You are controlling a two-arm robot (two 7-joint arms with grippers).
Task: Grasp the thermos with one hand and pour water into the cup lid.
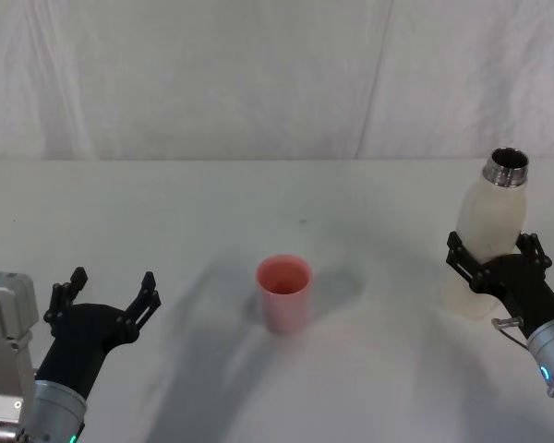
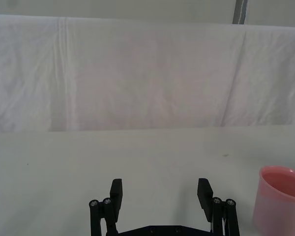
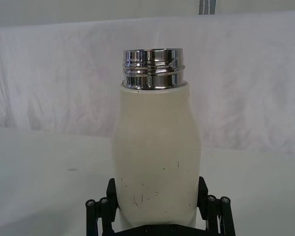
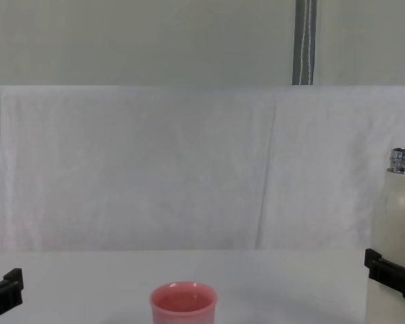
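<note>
- On the right side of the white table [image 1: 166, 212], I am holding my right gripper [image 1: 497, 261] around the thermos [image 1: 487, 242]. The black fingers are sitting on both sides of its lower body, and in the right wrist view they are pressing against the cream wall, so I am judging the hold to be closed on it.
- The thermos is standing up straight, or very close to it. Its shiny steel neck is open at the top — no cap on it. I cannot tell if its bottom is touching the table or is just off it.
- The cup lid [image 1: 283, 293] is sitting near the middle of the table, mouth up, well apart from the thermos and off to its left.
- The inside of the cup lid is looking pink and dull to me. I am not seeing any water in it, and nothing is running from the thermos neck.
- My left gripper [image 1: 104, 295] is waiting low on the left side with its fingers spread wide and nothing between them. The cup lid is showing off to one side of it in the left wrist view.
- So I am thinking the grab is done — that is the first part. What is left: carrying the thermos over to the cup lid, tipping the neck above the pink rim, and pouring.
</note>
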